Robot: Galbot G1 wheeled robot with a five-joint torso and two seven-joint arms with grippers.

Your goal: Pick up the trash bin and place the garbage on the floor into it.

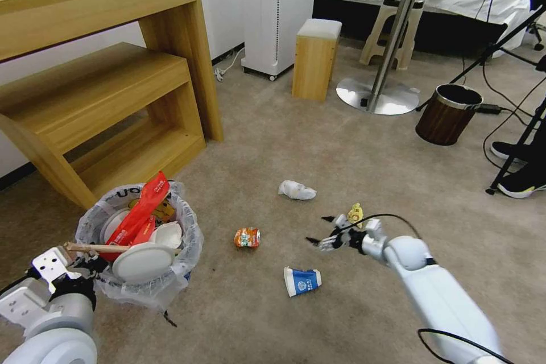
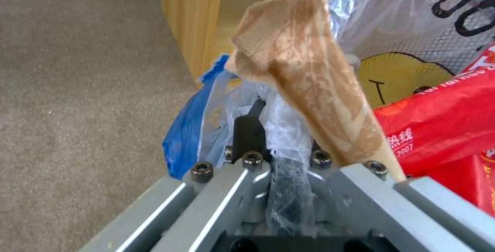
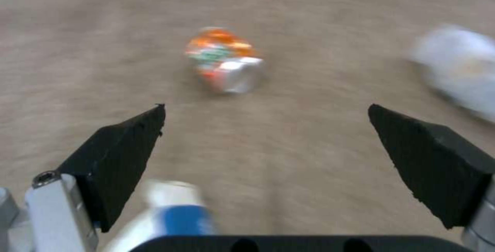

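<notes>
From the head view, the left tool grips the rim of the small round light-coloured trash bin lined with a translucent white plastic bag, which sits low at the robot's left over the beige short-pile carpet floor. A red wrapper, white slippers and a wooden stick already fill it. The right tool hangs spread wide and empty above the carpet, near a crushed orange can, a crushed blue-white paper cup, a white tissue and a yellow wad.

From the left wrist view, the left tool's fingers are closed on the bag-covered rim. The load sits high, so the bin should be held level and steady.

From the right wrist view, the black fingertips stand far apart with nothing between them. The can lies ahead between them, while the cup lies close beneath, so I judge the cup the likely target. The approach should centre the cup between the tips, descend until they nearly meet the carpet, and close across its dented body without nudging the can.
</notes>
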